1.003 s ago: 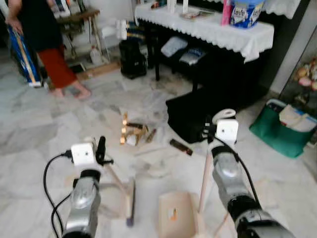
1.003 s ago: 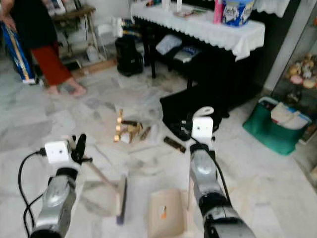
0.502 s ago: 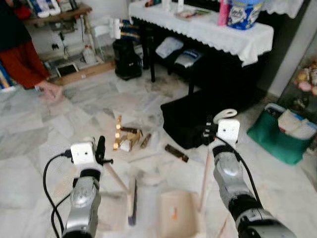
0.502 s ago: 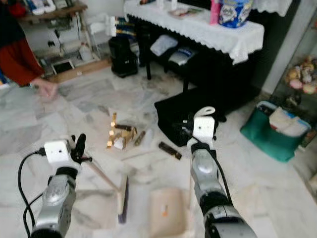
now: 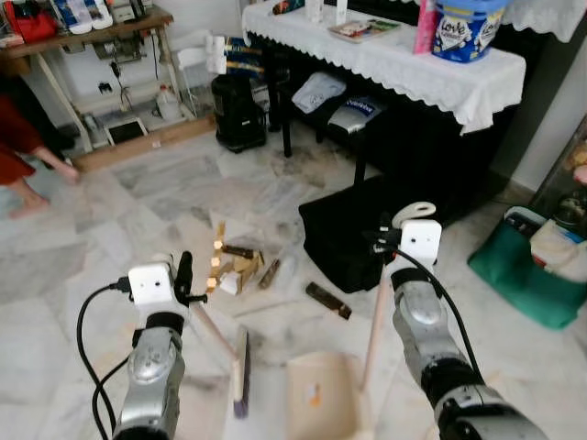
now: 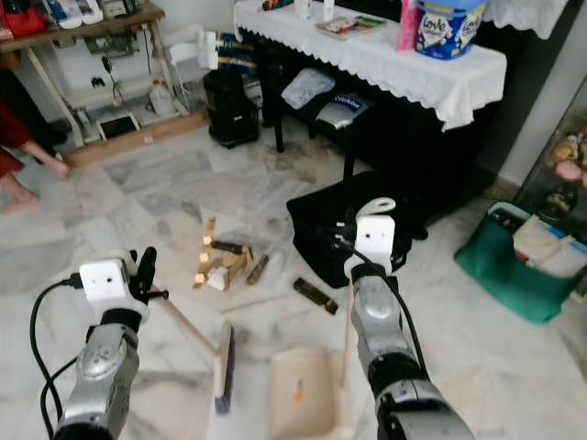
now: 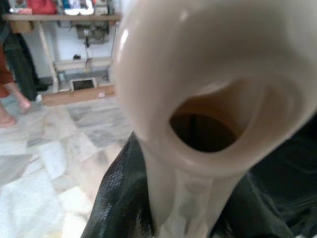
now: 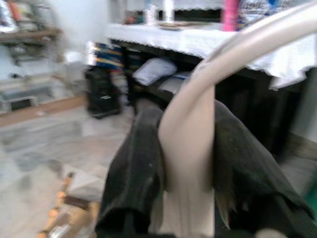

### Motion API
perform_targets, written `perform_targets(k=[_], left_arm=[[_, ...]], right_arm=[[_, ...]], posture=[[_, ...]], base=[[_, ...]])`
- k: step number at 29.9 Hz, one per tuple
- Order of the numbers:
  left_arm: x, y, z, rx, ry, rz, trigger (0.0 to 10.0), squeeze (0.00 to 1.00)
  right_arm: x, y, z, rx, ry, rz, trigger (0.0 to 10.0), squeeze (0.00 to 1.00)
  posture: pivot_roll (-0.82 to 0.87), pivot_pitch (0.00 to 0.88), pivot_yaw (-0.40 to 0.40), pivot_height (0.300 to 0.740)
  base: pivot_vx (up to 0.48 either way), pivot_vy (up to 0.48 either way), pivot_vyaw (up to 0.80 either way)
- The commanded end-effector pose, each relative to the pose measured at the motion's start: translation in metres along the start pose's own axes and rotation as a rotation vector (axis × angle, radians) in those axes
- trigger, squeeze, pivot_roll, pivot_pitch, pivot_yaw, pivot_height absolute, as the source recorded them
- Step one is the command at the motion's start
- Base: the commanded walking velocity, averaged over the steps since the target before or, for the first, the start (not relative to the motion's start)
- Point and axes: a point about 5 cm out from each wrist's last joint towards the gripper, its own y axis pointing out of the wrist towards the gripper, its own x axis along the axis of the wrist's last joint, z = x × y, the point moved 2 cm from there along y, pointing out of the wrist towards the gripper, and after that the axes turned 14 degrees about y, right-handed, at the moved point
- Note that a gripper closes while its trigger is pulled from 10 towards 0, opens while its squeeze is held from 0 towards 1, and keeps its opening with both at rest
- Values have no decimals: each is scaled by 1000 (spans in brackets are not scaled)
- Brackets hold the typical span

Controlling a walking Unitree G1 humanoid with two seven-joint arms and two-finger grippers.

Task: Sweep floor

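The left gripper [image 5: 183, 275] has its jaws clamped on the cream plastic broom [image 5: 240, 374]; the right gripper [image 5: 383, 240] clamps the beige dustpan [image 5: 319, 396] handle, both waiting near the scattered golden wrappers [image 5: 235, 262] (not yet swept) on the marble floor [image 5: 138, 202].

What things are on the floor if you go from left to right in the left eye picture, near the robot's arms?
Left claw → broom head → dustpan → dustpan handle → green bag.
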Motion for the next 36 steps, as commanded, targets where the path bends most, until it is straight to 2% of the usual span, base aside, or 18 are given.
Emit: perform_targets(k=[1,17,22,36], left_arm=[[16,7,3,15,14,-69,10000,0],[18,7,3,13,11,-76,10000,0],[19,7,2,6,7,-80,10000,0],[21,7,0,-4,7,-87,10000,0]], right_arm=[[6,3,3,-3,34,-29,10000,0],[6,3,3,-5,50,-25,10000,0],[6,4,4,-2,53,-21,10000,0],[7,4,4,1,53,-28,10000,0]], posture=[[12,31,75,740],[13,32,73,740],[12,32,73,740],[13,32,72,740]], base=[[375,0,0],[413,0,0],[395,0,-800],[0,0,-729]])
